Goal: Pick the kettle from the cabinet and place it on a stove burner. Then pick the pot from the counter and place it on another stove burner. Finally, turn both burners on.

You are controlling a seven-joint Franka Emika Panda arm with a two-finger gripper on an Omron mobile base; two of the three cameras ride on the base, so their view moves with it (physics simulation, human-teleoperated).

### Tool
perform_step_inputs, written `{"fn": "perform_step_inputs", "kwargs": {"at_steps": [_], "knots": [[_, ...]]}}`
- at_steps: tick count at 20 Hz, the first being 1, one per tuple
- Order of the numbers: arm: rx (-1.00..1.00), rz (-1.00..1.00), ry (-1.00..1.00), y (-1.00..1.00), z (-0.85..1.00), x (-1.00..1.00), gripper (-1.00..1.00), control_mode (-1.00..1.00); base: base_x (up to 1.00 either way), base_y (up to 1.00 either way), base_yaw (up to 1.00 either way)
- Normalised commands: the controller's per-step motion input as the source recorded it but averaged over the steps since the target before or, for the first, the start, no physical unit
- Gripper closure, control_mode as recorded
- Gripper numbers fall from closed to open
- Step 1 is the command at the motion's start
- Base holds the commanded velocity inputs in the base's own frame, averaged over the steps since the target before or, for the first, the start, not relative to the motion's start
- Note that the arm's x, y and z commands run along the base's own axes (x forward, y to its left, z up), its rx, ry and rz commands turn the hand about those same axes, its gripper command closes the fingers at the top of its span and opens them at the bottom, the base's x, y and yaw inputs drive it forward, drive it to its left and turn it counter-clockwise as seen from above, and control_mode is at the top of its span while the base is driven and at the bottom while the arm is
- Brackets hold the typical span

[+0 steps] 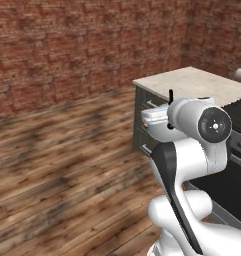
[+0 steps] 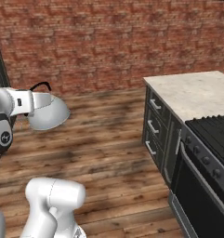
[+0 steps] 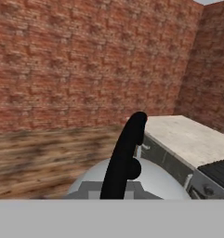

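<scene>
Silvery-white kettle (image 2: 48, 113) hangs clamped in the hand (image 2: 29, 103), above floor.

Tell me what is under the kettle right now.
Beneath the kettle, held up by the gripper, lies bare wooden floor; no burner or counter is below it. Its underside itself is hidden.

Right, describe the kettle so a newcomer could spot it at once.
Start at the brick wall and look down over the wooden floor, left of the beige counter. There the kettle hangs off the white arm's gripper: a silvery-white dome with a thin black arched handle, unlike anything nearby.
</scene>
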Motion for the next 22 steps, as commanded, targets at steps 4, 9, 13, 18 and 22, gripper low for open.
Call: {"fn": "perform_step_inputs", "kwargs": {"at_steps": [4, 9, 13, 18, 22], "knots": [[0.00, 0.00, 0.00, 0.00, 0.00, 0.00, 1.00, 1.00, 0.24, -0.10, -0.26], [0.00, 0.00, 0.00, 0.00, 0.00, 0.00, 1.00, 1.00, 0.27, -0.10, -0.27], [0.00, 0.00, 0.00, 0.00, 0.00, 0.00, 1.00, 1.00, 0.28, -0.11, -0.27], [0.00, 0.00, 0.00, 0.00, 0.00, 0.00, 1.00, 1.00, 0.35, -0.14, -0.26], [0.00, 0.00, 0.00, 0.00, 0.00, 0.00, 1.00, 1.00, 0.40, -0.14, -0.25]]}}
